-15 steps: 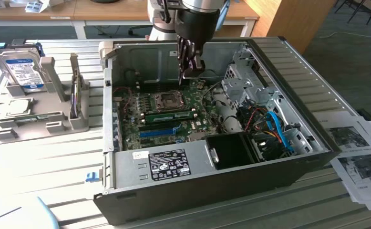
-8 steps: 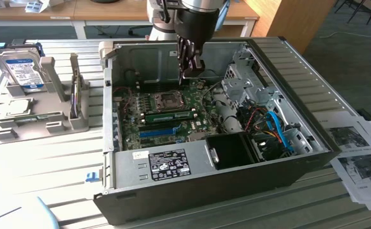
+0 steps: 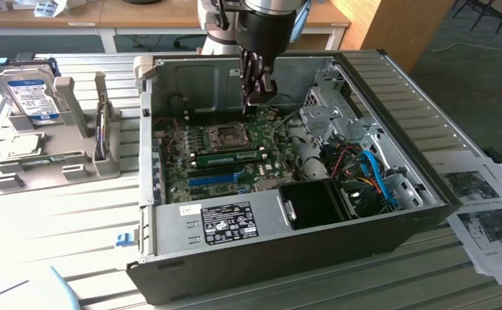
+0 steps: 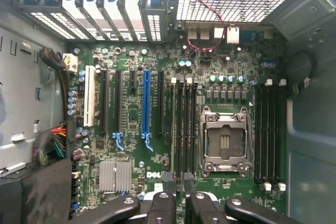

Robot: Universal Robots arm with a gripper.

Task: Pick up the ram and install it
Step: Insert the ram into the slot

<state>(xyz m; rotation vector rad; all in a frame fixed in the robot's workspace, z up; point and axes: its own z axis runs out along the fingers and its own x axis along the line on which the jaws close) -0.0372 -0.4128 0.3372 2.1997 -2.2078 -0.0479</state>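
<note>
One thin green ram stick (image 3: 230, 157) lies along a slot on the main board (image 3: 261, 170). It sits just beside the square processor socket (image 3: 228, 135), between that and the blue slot (image 3: 211, 179), inside the open computer case (image 3: 406, 161). From where I stand it looks level in its slot, though I couldn't swear that the end clips are home.

A stick like that should be light and stiff, but delicate. It has bare chips on its faces and fine contacts along the lower edge. I'd judge the safe hold to be on the two flat faces, near the middle of the top edge and taken squarely so it can't twist. Bent sideways or pressed at one end, it could crack or strain the slot.

The claw (image 3: 260, 100) hangs inside the case, raised above the board and apart from the stick, touching nothing that I can see. Looking down from the wrist, its dark fingertips (image 4: 168, 182) stand close together, nearly shut. Bare board shows in the gap between them, so it holds nothing.
</note>
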